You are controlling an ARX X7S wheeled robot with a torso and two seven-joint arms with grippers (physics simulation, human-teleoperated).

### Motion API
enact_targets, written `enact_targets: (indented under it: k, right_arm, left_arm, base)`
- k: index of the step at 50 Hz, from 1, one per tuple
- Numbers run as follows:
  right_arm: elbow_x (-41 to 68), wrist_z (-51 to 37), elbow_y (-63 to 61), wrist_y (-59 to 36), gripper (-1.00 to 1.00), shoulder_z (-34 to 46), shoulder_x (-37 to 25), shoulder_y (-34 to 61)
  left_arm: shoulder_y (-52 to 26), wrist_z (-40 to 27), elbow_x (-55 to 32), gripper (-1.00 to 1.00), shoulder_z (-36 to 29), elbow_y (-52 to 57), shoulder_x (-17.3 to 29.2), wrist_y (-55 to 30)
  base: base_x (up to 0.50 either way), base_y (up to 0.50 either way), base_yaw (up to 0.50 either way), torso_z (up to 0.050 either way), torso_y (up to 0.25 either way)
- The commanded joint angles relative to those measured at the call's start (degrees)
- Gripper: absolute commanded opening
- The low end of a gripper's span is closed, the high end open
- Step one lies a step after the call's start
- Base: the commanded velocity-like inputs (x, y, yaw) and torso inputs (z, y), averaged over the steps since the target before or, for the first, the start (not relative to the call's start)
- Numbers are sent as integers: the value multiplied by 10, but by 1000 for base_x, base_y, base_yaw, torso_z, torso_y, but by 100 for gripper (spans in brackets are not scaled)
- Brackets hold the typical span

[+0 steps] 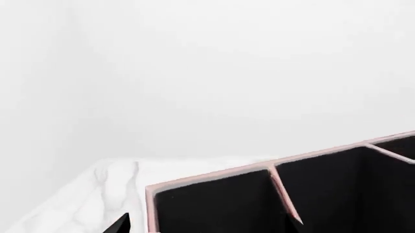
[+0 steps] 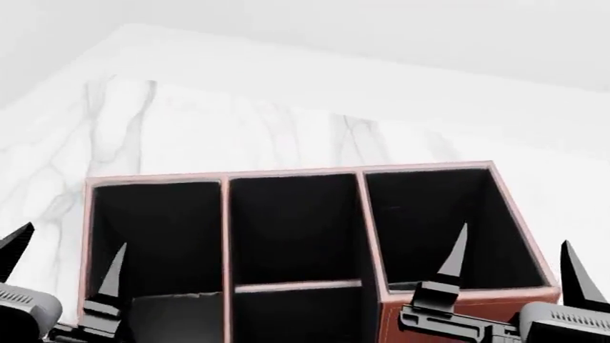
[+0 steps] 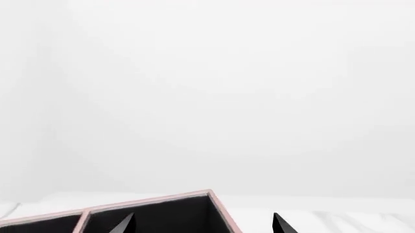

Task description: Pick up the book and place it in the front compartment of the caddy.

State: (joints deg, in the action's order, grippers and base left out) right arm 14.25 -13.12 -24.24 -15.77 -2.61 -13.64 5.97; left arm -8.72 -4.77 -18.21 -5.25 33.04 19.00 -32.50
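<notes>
Caddy (image 2: 448,314) reddish-brown, pink-rimmed, black-lined pockets, upright on marble; book unseen.

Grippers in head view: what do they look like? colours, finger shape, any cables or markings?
Both alike: the left gripper and the right gripper each have two black fingers tapering to sharp points, on grey ribbed bodies with black mounts. No cables or markings visible.

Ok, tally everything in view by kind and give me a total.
Caddy: 1
Tools: 2, the left tool and the right tool, both open
Table: 1
Book: 0, none in view
Total: 4
</notes>
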Motion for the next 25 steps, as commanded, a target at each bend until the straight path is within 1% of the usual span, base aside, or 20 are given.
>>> enact_targets:
  k: [1,4,5,7,8,10,12,16,18,21,23,25]
  right_arm:
    - [-13,4,14,-5,100,-15,-2,3]
    - [-17,0,13,-3,100,-17,-4,3]
    - [-18,-1,13,-2,100,-18,-5,3]
    - [-18,-3,12,-2,100,-20,-6,3]
    - [-19,-4,12,0,100,-21,-7,2]
    - [-19,-4,15,2,100,-21,-7,2]
    - [-19,-3,17,5,100,-19,-7,1]
    - [-20,-2,18,9,100,-18,-10,1]
    - [-19,-2,15,9,100,-19,-12,-1]
    - [-19,-3,16,11,100,-19,-12,-3]
    - [-20,-4,18,13,100,-18,-12,-3]
    - [-19,-4,17,13,100,-18,-13,-4]
  left_arm:
    - [-22,111,-112,100,-9,104,68,-124]
    - [-44,129,-199,100,11,131,81,-201]
    - [-57,129,-235,100,17,139,87,-241]
    - [-63,147,-269,100,18,155,98,-261]
    - [-69,146,-290,100,22,164,100,-277]
    - [-75,143,-305,100,26,167,100,-288]
    - [-100,121,-362,100,36,160,96,-348]
    - [-117,120,-429,100,49,172,102,-386]
    - [-133,100,-488,100,62,169,100,-419]
    - [-142,89,-510,100,60,172,102,-432]
    - [-151,78,-552,100,63,162,101,-449]
    - [-155,66,-568,100,65,158,99,-454]
  base:
    - [0,0,0,0,0]
    - [0,0,0,0,0]
    - [0,0,0,0,0]
    - [0,0,0,0,0]
    - [0,0,0,0,0]
    - [0,0,0,0,0]
    - [0,0,0,0,0]
    - [0,0,0,0,0]
    - [0,0,0,0,0]
    - [0,0,0,0,0]
    - [0,0,0,0,0]
    - [0,0,0,0,0]
